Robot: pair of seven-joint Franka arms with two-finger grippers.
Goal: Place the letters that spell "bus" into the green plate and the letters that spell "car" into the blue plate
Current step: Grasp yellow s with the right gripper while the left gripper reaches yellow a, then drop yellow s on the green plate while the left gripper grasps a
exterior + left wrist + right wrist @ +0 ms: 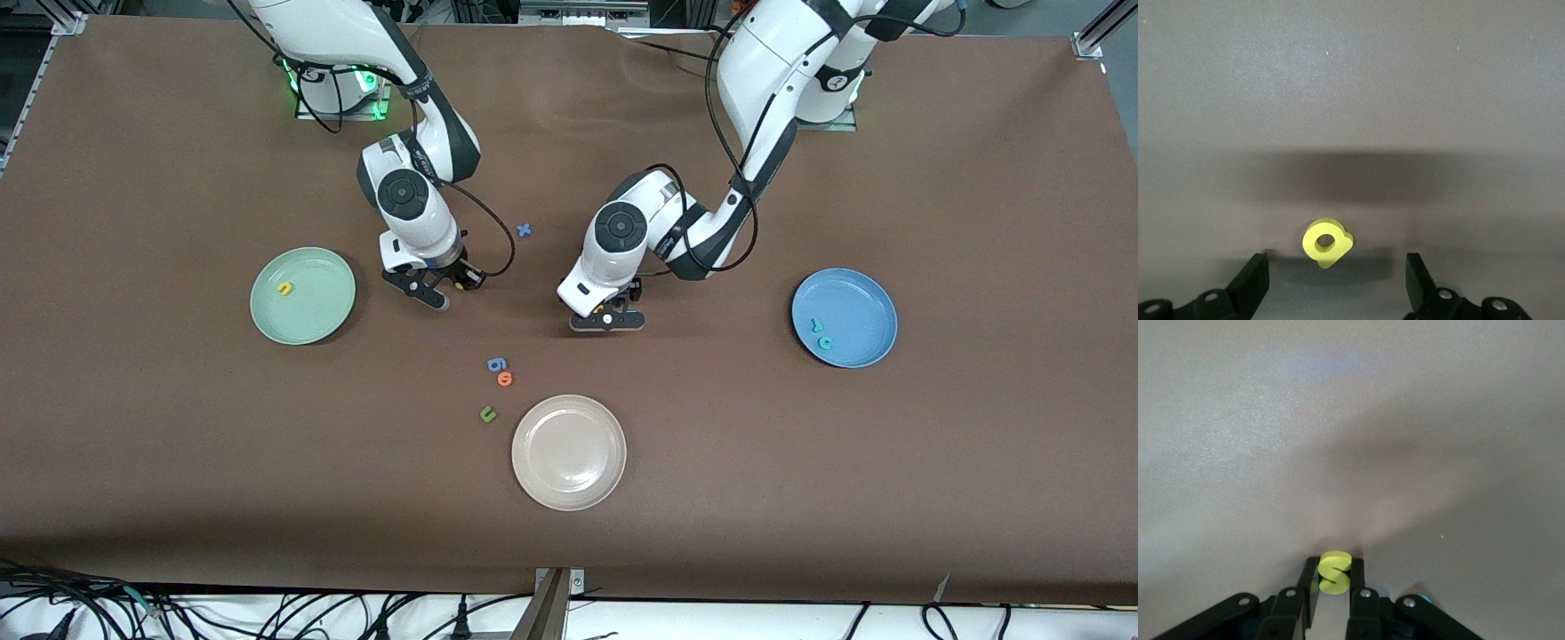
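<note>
My right gripper (1333, 565) is shut on the yellow "s" (1335, 579); it stands low at the table (436, 286), beside the green plate (331, 311). A yellow "u" (284, 289) lies in that plate. My left gripper (1336, 275) is open, low over the middle of the table (608, 317). The yellow "a" (1327, 243) lies on the mat between its fingers (1251, 283), touching neither. The blue plate (867, 307), toward the left arm's end, holds two teal letters (820, 333). The teal "b" is hidden.
A beige plate (569, 452) sits nearer the front camera, mid-table. Beside it lie a blue letter (496, 364), an orange "e" (505, 379) and a green "u" (487, 413). A blue "x" (524, 229) lies between the two arms.
</note>
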